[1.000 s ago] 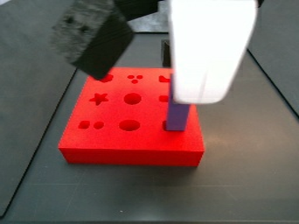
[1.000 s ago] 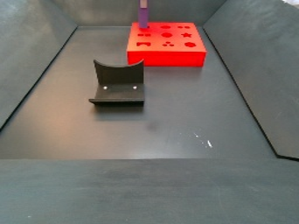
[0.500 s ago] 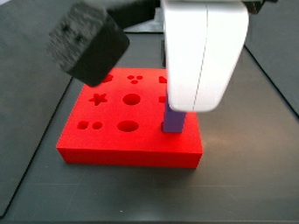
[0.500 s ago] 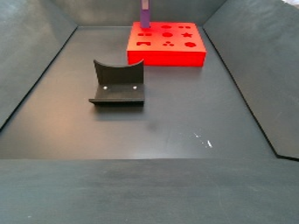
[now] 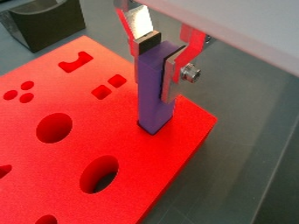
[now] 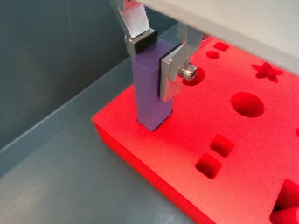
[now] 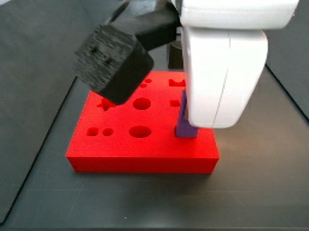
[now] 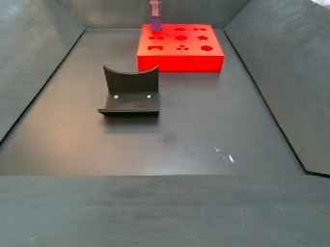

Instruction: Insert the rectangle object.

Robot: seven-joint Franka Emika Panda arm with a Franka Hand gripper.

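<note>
Bar standing in the block's corner hole
The bar (image 5: 153,92) stands upright in the red block (image 5: 82,131); the gripper (image 5: 158,54) clamps its top.

Purple-blue rectangle object (image 5: 155,92) stands upright, lower end in red block (image 5: 82,149).

Bar (image 5: 155,96) upright in block (image 5: 82,131) corner hole, gripper (image 5: 160,54) clamped on its top, holder (image 8: 129,92) well apart on floor (image 8: 168,145)
</note>
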